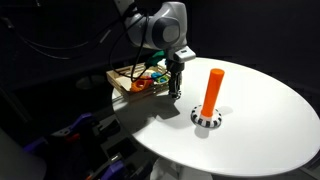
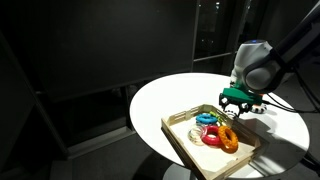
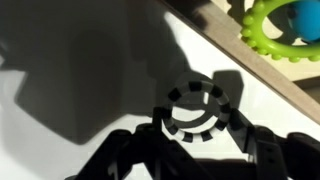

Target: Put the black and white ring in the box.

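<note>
Black and white ring [image 3: 195, 131] held over the table, just outside shallow light wooden box [image 3: 262, 62]

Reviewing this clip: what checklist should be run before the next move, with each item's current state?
1. Black and white ring between end effector fingers: ok.
2. Grip closed on ring: ok.
3. Ring inside box: not ok; it is held just over the table beside the box wall.
4. Bare floor left in box: ok.
5. Orange peg apart from end effector: ok.

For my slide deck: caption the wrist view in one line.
Gripper holding the black and white ring over the white table, just outside the box.
</note>
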Robot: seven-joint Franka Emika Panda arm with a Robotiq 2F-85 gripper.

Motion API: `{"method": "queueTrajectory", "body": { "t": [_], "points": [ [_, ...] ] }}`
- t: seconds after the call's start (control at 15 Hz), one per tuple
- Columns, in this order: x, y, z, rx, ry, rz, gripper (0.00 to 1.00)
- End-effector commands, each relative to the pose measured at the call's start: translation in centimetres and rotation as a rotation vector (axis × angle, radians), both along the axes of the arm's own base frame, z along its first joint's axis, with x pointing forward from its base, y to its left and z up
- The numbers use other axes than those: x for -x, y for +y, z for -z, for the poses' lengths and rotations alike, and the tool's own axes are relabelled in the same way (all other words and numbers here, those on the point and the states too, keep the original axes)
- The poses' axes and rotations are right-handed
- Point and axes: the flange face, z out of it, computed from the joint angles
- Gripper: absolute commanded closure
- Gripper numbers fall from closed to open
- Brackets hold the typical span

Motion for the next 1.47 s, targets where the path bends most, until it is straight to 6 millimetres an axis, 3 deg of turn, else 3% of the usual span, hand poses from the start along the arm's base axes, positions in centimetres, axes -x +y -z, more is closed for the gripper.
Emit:
{"method": "queueTrajectory", "body": {
  "t": [0.0,0.73,1.2,1.27,1.4],
  "points": [
    [0.0,0.0,-2.5,-0.021,-0.024,0.001,0.58],
    [-0.7,2.7,-6.8,-0.18,-0.079,-0.08,0.58],
    [-0.5,4.0,-6.1,-0.274,-0.032,-0.14,0.58],
    [-0.3,4.1,-5.9,-0.274,-0.015,-0.152,0.08],
    [0.0,4.0,-5.4,-0.273,0.017,-0.169,0.01]
  ]
}}
